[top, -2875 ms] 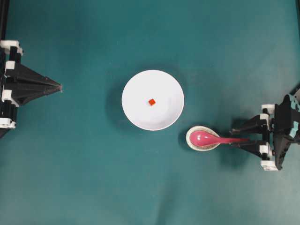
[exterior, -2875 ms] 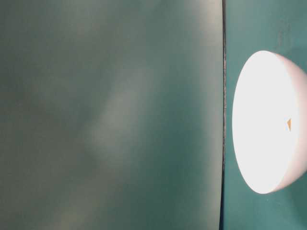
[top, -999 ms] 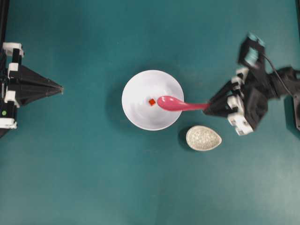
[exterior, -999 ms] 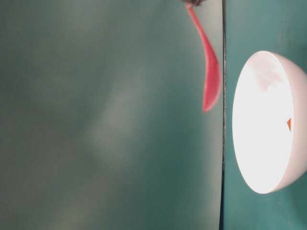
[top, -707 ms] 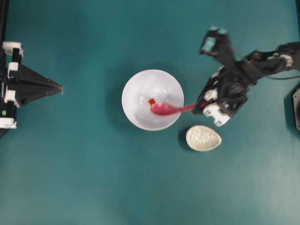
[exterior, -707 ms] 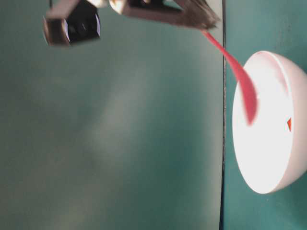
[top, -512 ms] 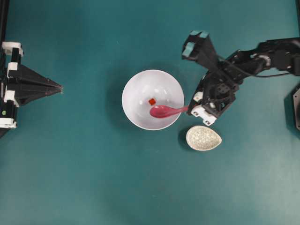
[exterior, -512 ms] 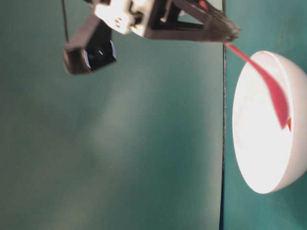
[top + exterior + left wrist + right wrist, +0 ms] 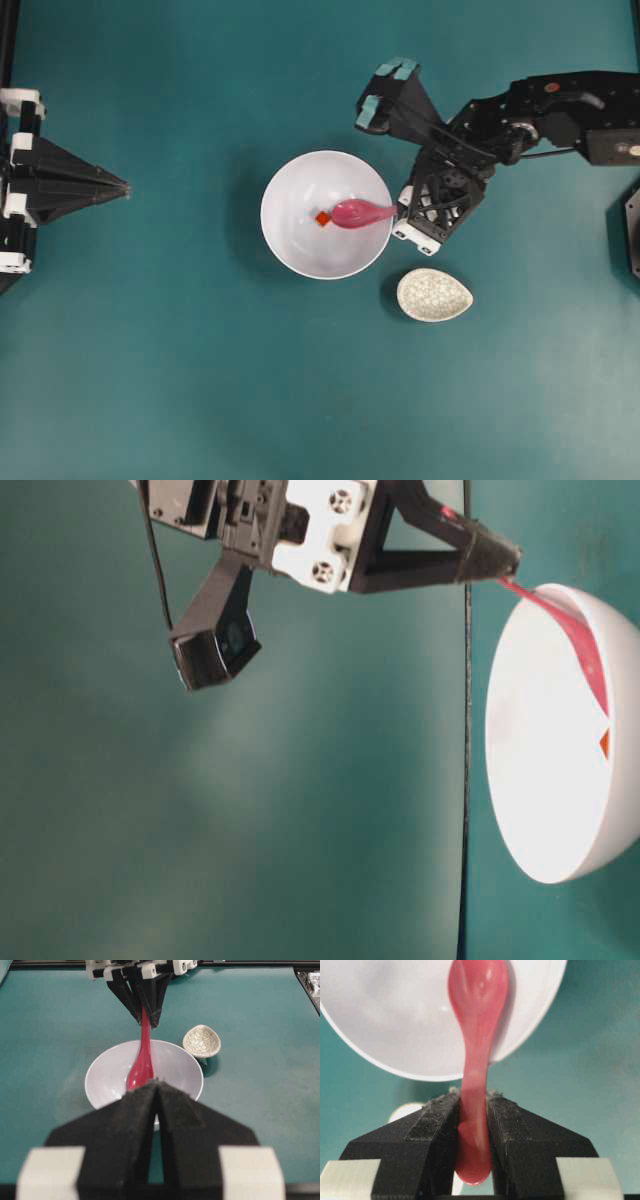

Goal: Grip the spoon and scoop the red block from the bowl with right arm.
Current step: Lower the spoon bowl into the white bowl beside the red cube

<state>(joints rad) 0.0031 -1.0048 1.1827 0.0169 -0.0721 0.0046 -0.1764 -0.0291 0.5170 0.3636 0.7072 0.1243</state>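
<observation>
The white bowl stands mid-table with the tiny red block on its floor. My right gripper is at the bowl's right rim, shut on the handle of the pink spoon. The scoop lies inside the bowl, its tip just right of the block. The right wrist view shows the pads clamped on the spoon handle and the scoop over the bowl; the block is hidden there. The table-level view shows the spoon slanting down toward the block. My left gripper is shut and empty at the far left.
The speckled oval spoon rest sits empty just right of and below the bowl, close under my right gripper. It also shows in the left wrist view. The right arm stretches in from the right edge.
My right gripper lifted the spoon off the rest, carried it left and lowered the scoop into the bowl, up against the block's right side. The left arm has not moved.
</observation>
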